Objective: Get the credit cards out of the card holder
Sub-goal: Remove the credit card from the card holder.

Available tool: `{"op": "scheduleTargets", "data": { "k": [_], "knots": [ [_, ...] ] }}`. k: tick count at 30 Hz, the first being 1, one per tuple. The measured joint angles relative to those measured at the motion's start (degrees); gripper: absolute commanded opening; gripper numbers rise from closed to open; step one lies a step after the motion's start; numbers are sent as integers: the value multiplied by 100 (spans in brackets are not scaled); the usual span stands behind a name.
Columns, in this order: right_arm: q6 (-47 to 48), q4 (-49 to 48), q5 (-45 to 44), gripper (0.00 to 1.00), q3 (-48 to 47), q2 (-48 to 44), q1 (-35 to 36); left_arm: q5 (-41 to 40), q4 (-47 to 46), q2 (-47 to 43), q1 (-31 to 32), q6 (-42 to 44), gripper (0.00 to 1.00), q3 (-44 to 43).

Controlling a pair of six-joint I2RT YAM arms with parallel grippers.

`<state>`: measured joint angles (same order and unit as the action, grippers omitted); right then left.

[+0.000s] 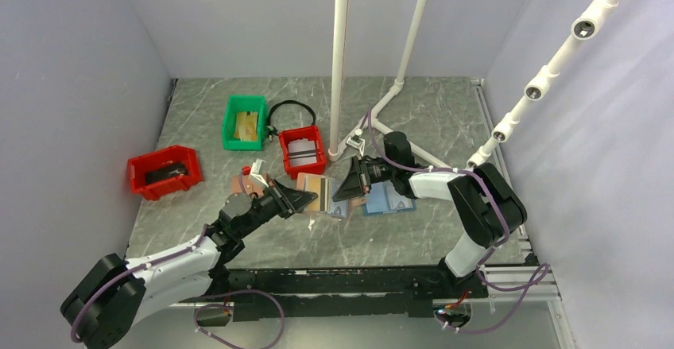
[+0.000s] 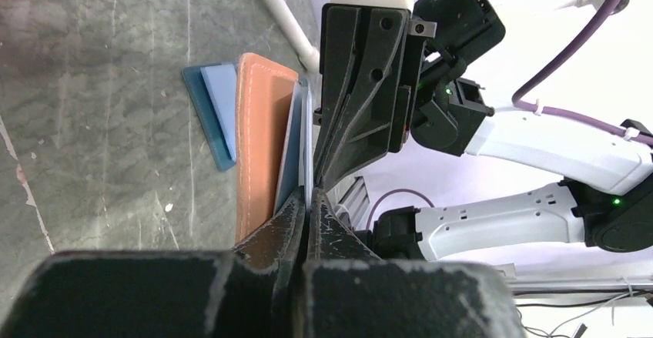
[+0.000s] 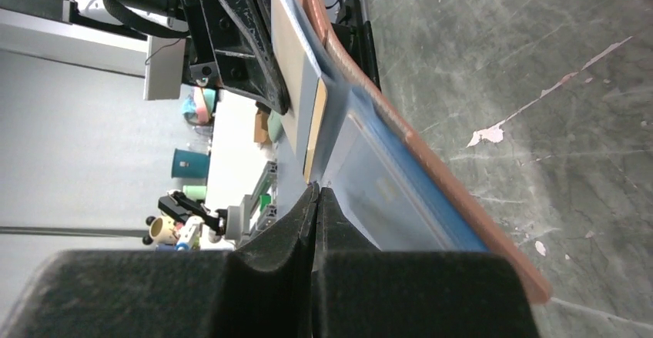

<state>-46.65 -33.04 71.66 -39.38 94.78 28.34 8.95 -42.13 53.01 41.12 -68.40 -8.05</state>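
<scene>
The brown card holder (image 1: 308, 182) is roughly level in the air above the table's middle, held up between both grippers. In the left wrist view its brown outside (image 2: 262, 138) faces left, with light blue lining behind it. My left gripper (image 2: 310, 197) is shut on the thin edge of a pale credit card (image 2: 309, 153) that sticks out of the holder. The right wrist view shows that card (image 3: 296, 76) partly drawn from its pocket, against the left fingers (image 3: 246, 45). My right gripper (image 3: 317, 190) is shut on the holder's blue inner flap (image 3: 385, 192). Seen from above, the left gripper (image 1: 311, 199) and right gripper (image 1: 340, 191) nearly meet.
An all-blue holder (image 1: 388, 199) lies flat just right of the grippers. Behind them stand a small red bin (image 1: 304, 149), a green bin (image 1: 244, 122) and a black cable loop (image 1: 290, 110). A larger red bin (image 1: 164, 172) sits at the left. White pipes (image 1: 340, 63) rise behind.
</scene>
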Motion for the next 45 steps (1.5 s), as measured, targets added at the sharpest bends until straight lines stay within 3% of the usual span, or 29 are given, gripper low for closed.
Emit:
{"op": "scheduleTargets", "data": {
  "k": [8,12,17,25,28,31,35,40,45],
  "knots": [
    [-179,-256,94,0,26,0,-68,24,-28,-15,-118,-44,0,66],
    [-326,-452,153,20,59,0,-61,79,-227,225,-120,-46,0,66],
    [-190,-282,181,35,46,15,-9,243,-649,758,-131,-87,0,61],
    [251,446,164,39,-81,149,22,525,-1375,1482,-131,-170,0,-44],
    [247,455,179,39,-87,164,22,581,-1502,1639,-138,-173,0,-76],
    [63,260,212,32,-85,166,22,656,-1639,1858,-138,-175,0,-177],
    [-192,-11,221,1,-42,166,-85,719,-2015,2175,-157,-221,1,-313],
    [-284,-61,275,0,-17,170,-175,772,-2470,2476,-181,-299,16,-354],
    [-90,26,350,0,-20,170,-153,778,-2299,2315,-142,-326,34,-354]
  ]
}}
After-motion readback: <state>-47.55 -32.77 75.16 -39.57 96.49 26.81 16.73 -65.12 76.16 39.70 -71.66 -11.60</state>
